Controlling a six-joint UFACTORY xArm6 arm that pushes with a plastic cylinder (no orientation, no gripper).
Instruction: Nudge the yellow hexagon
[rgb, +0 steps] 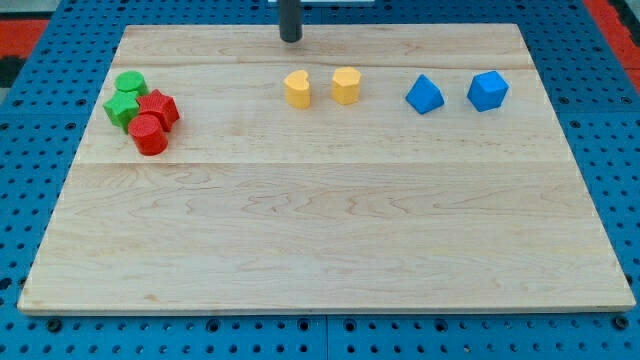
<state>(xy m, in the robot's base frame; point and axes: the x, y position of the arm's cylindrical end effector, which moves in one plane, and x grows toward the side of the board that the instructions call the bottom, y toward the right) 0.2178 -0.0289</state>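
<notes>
Moving at the view's top, my tip (290, 39): down on the tabletop (320, 240) near its upper edge, touching no block. Ends as a bare rod, so nothing to spread or clamp, and nothing carried.

Finds the yellow hexagon (346, 85) in the upper row, below my tip and off to the view's right, well apart from it. Reads as a compact, even-sided block with no long axis to line up on, so any face should take a push equally well.

Turns, for the coming move, on that diagonal. Almost straight below my tip stands the yellow heart-shaped block (297, 89), near the hexagon's left side but not touching it. Would probably strike the heart first on a straight run toward the view's bottom. Looks safer to shift to the view's right along the upper edge, then come down onto the hexagon's top face and push it toward the open middle of the tabletop. Could also go in diagonally, sending it down and right, though that passes close to the heart.

Leaves the rest out of the way: two blue blocks (425, 95) further right, and the green and red cluster (140, 108) far left, both well apart from the likely path.
</notes>
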